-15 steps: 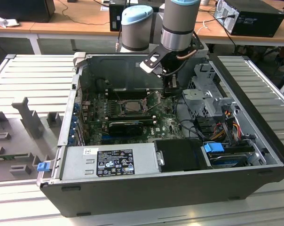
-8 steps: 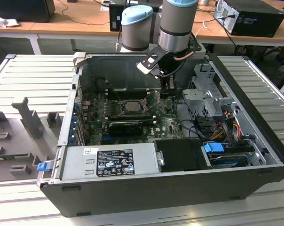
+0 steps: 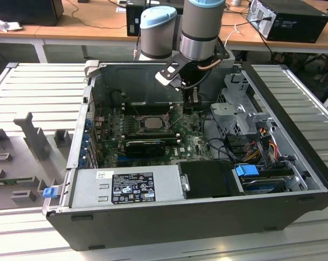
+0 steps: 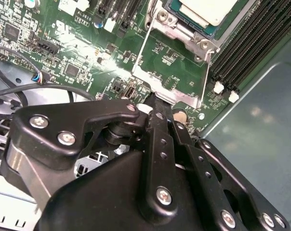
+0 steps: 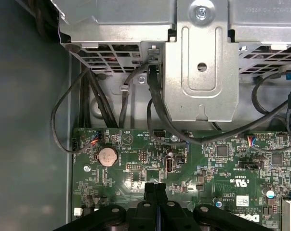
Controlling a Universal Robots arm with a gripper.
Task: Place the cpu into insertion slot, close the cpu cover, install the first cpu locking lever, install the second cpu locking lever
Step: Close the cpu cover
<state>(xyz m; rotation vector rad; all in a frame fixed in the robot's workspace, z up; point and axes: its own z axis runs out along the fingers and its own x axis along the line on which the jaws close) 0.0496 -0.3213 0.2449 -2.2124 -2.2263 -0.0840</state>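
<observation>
The cpu (image 3: 151,122) lies flat in the insertion slot (image 3: 140,116) on the green board. In the second wrist view the cpu (image 4: 209,8) shows its pale face inside the silver-rimmed insertion slot (image 4: 184,32). The cpu cover (image 4: 148,78), a thin silver frame, is swung open away from the slot, with green board showing through its cut-out. Two thin wire levers (image 4: 144,45) run along its sides. My gripper (image 4: 154,98) is shut, its tips right at the cover's free edge; I cannot tell whether they touch. In the exterior view the gripper (image 3: 190,106) hangs just to the right of the slot.
Long black memory slots (image 4: 251,43) run beside the socket. A silver drive cage (image 5: 203,62) with black cables (image 5: 155,110) stands beyond the gripper (image 5: 155,186). A coin battery (image 5: 107,156) sits on the board. The power supply (image 3: 126,186) lies along the case's near wall.
</observation>
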